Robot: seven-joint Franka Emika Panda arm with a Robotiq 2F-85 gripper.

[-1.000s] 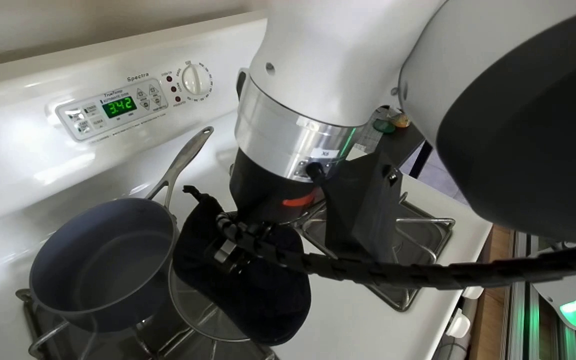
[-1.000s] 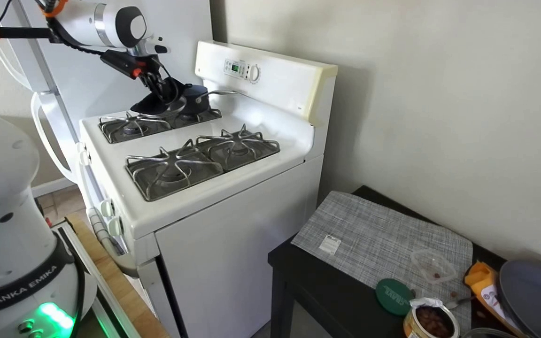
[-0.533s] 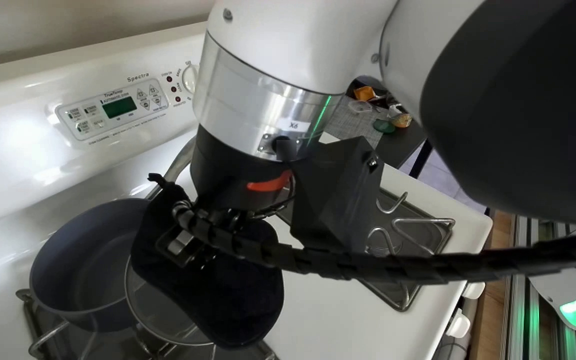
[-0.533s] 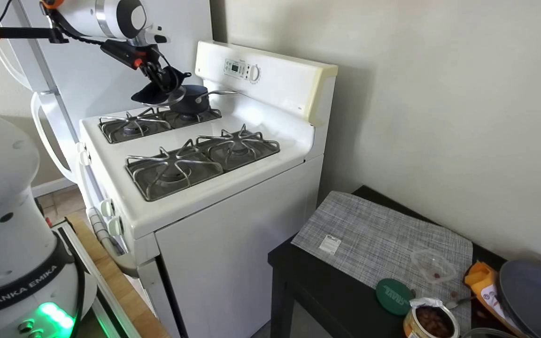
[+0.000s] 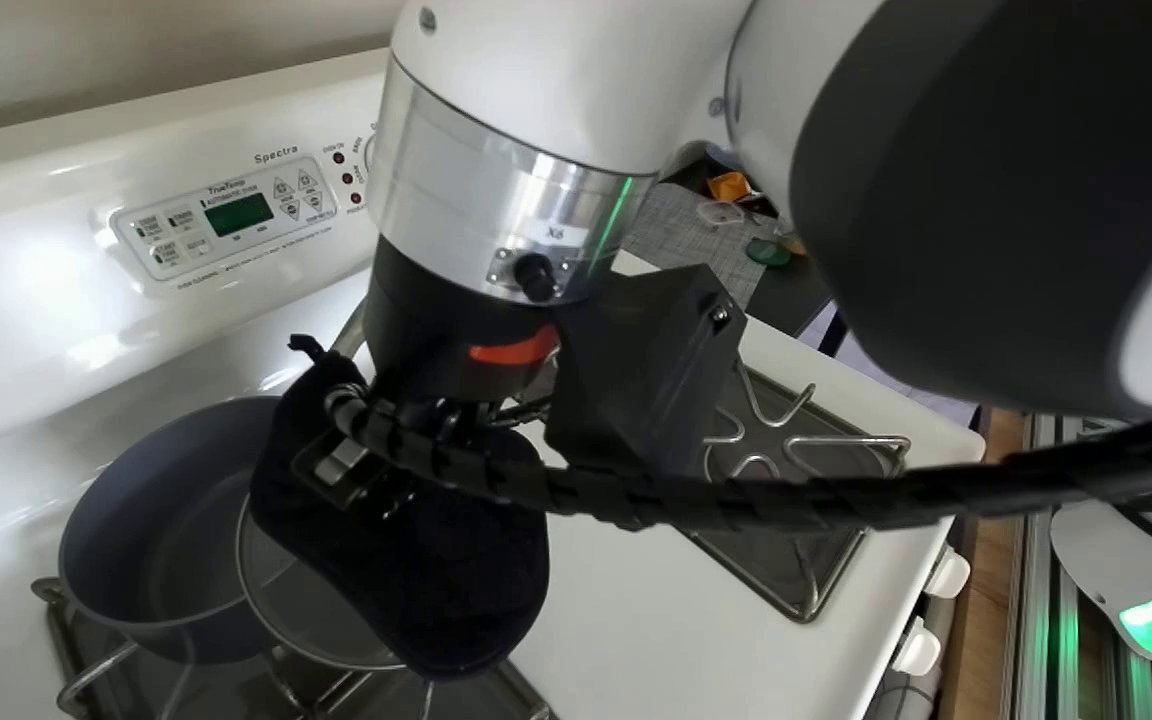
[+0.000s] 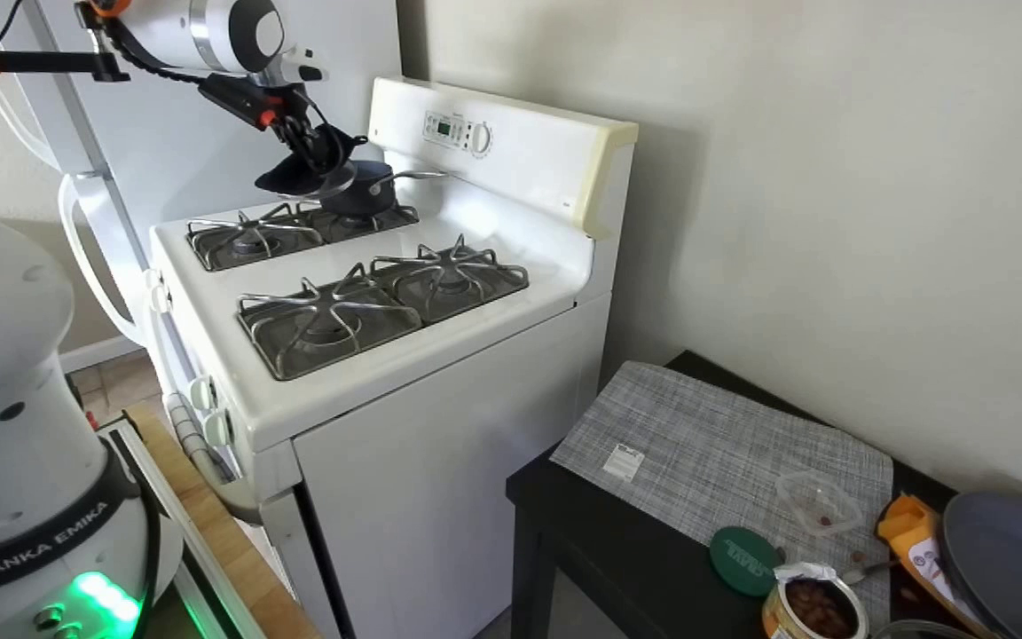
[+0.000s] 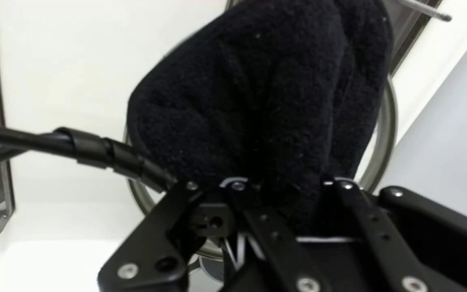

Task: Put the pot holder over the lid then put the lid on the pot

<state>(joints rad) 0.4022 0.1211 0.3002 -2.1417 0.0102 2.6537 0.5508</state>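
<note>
The black pot holder [image 5: 436, 590] is draped over the lid and pinched in my gripper [image 5: 366, 480]. It fills much of the wrist view [image 7: 258, 101]. The glass lid [image 5: 306, 605] hangs under the pot holder; its metal rim [image 7: 387, 121] shows round the cloth in the wrist view. The lid's handle is hidden under the cloth. In an exterior view the lid [image 6: 338, 183] looks tilted, its pot-side edge higher, above the grates. The dark pot [image 5: 156, 530] stands on a rear burner, handle pointing along the back panel. The lid's edge overlaps the pot's near side in view.
The white back panel [image 5: 56, 300] rises behind the pot. Metal grates [image 6: 249, 235] lie below the lid, and more grates [image 6: 325, 319] are on the stove's other side. A black side table [image 6: 582, 524] holds a placemat, an open can and a pan [image 6: 1017, 550].
My gripper has carried the pot holder and lid sideways toward the pot and slightly up. The lid's edge now overlaps the pot in an exterior view. The pot has not moved.
</note>
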